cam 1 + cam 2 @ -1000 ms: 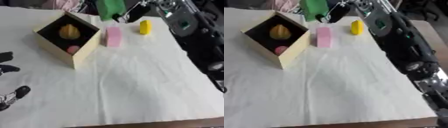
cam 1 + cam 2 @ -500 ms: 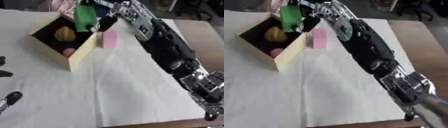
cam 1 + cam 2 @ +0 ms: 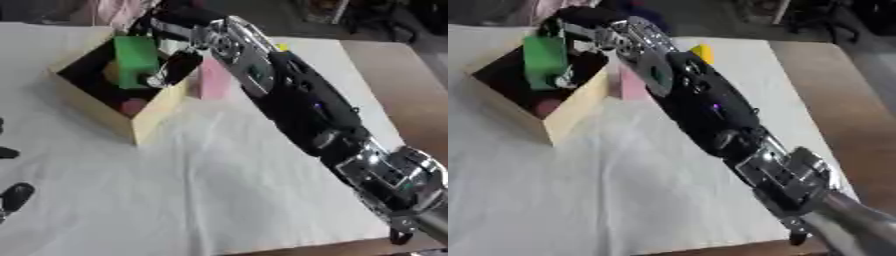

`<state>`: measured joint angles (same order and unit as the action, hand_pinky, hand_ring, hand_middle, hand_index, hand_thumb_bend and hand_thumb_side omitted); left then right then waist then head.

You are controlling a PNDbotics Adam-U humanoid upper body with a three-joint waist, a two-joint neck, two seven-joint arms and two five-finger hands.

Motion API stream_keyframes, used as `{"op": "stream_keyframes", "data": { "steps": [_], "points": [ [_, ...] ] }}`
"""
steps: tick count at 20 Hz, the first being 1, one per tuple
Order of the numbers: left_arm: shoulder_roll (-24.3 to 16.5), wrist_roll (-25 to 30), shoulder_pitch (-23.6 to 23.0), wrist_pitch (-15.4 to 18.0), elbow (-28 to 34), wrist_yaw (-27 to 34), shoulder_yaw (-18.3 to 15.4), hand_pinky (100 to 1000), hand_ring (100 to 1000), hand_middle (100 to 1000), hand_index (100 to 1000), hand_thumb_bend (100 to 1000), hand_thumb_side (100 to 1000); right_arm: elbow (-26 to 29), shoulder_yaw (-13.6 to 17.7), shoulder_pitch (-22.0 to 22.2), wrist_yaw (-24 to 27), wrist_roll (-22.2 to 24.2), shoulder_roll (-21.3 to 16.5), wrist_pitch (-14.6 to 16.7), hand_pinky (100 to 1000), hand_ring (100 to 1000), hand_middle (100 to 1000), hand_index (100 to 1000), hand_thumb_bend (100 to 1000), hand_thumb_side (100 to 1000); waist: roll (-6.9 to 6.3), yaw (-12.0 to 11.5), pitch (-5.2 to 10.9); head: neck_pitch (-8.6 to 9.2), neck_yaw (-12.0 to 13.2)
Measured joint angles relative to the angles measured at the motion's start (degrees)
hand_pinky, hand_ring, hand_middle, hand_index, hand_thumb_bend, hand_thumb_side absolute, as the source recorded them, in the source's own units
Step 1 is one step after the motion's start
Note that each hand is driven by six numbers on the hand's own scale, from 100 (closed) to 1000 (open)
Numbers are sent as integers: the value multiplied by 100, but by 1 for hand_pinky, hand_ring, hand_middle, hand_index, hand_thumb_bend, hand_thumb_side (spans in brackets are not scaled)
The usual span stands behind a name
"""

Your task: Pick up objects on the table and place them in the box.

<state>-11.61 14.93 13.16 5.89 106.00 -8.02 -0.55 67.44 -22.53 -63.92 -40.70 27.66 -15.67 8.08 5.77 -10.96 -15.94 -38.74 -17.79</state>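
**Green block held over the open box**

We saw the right arm reach in from the near right, stretched diagonally across the white cloth (image 3: 227,190) toward the far left. At its end the right hand (image 3: 175,67) had its fingers and thumb curled round a green block (image 3: 136,61), holding it upright over the open mouth of the box (image 3: 149,117). Whether the block touched anything inside, we could not tell.

The box was a shallow, pale wooden one with a dark interior, standing on the far left part of the cloth. Inside we made out a yellowish rounded thing, mostly hidden behind the block, and a small pink-red object (image 3: 547,106) near the box's near wall.

Just right of the box a pink block (image 3: 213,80) stood on the cloth, partly covered by the arm. Farther back, a yellow block (image 3: 703,52) showed beside the arm.

The left hand (image 3: 13,197) showed only as dark fingers at the near left edge; we could not tell how they were set
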Motion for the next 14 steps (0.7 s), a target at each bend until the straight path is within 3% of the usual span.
{"op": "stream_keyframes", "data": {
  "steps": [7, 14],
  "points": [
    [0, -10, 1, -11, 0, 1, 0, 768, 643, 838, 809, 687, 415, 191, -42, 0, 60, 70, 31, 9, 769, 712, 766, 901, 483, 440, 0, 33, 0, 0, -4],
    [0, -16, -1, -17, 0, 1, -1, 768, 642, 838, 809, 684, 418, -33, 438, 77, 170, -310, -377, -376, 799, 763, 853, 941, 485, 421, 0, 63, 0, 5, 4]
  ]
}}
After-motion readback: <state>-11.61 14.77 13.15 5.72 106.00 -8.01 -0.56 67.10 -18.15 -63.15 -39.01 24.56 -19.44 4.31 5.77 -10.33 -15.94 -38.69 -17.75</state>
